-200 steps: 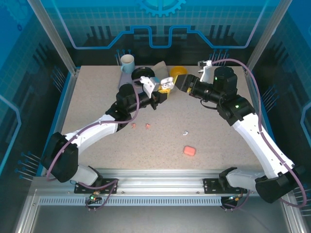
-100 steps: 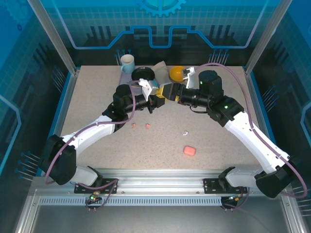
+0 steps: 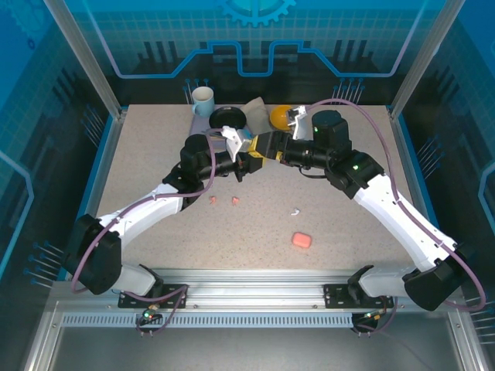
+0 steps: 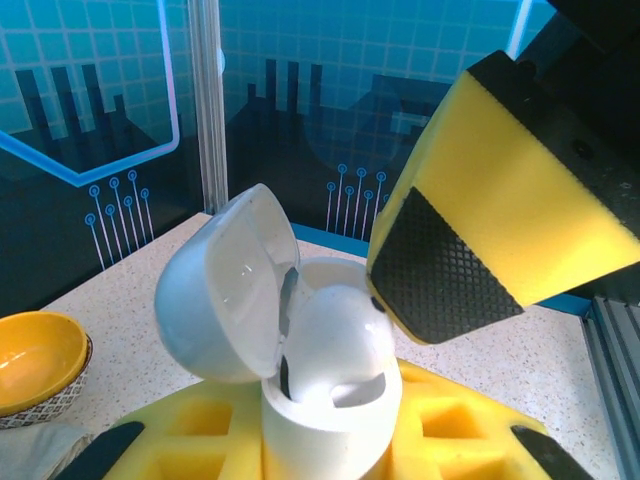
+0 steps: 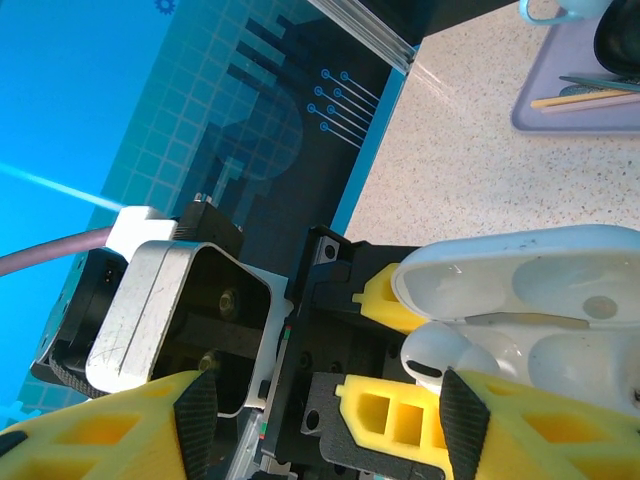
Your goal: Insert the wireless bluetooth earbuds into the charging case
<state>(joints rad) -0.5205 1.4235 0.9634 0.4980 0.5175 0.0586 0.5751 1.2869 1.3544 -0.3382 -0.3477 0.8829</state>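
The wireless bluetooth earbuds are spread about. One white earbud sits in the open white charging case, its round end poking up out of the hole, beside the lifted lid. The left gripper is closed tight on the bottom of that case and holds it upright, near the back of the table. The right gripper faces it from the other side with its jaws wide apart, gripping nothing. One of its yellow fingers leans over the case, and the black pad on it is right against the earbud; I cannot tell if it is pushing. Down on the table, two salmon-pink earbuds lie close together in front of the left arm. Another white earbud lies alone nearer the middle. A pink case lies closer to the front edge, well apart from them. At the back stand a light blue cup, a black bowl and a yellow bowl. The yellow bowl is just behind the right gripper.
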